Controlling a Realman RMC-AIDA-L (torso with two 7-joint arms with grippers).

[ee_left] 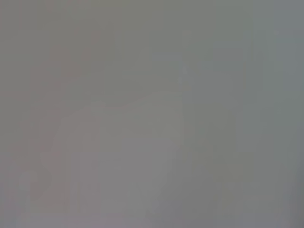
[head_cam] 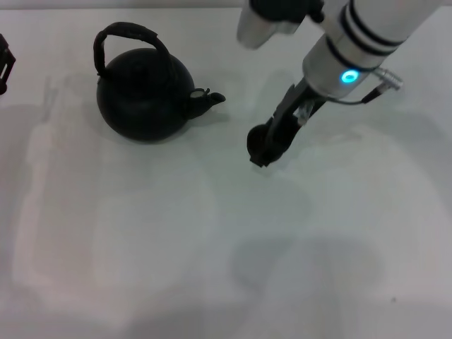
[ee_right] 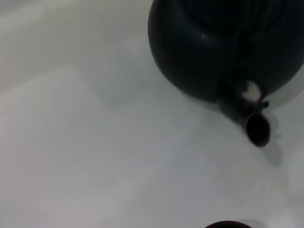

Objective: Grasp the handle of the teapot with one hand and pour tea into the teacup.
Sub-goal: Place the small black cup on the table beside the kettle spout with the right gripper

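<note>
right gripper point(head_cam: 263, 150) low at the teacup point(head_cam: 258, 141), grip state unclear; teapot point(head_cam: 145, 95) stands untouched off its left, spout toward it. likely heavy, rigid; take the arched handle point(head_cam: 127, 39) at its crown

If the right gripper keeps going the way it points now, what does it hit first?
Probably the teacup: the right gripper points down and toward the robot's left, right at it. The teapot sits farther left. Depth is unclear.

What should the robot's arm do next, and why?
Probably the right gripper should let go of the teacup and move left toward the handle. It is down at the cup, which sits on the table just beyond the teapot's spout, and nothing holds the handle.
</note>
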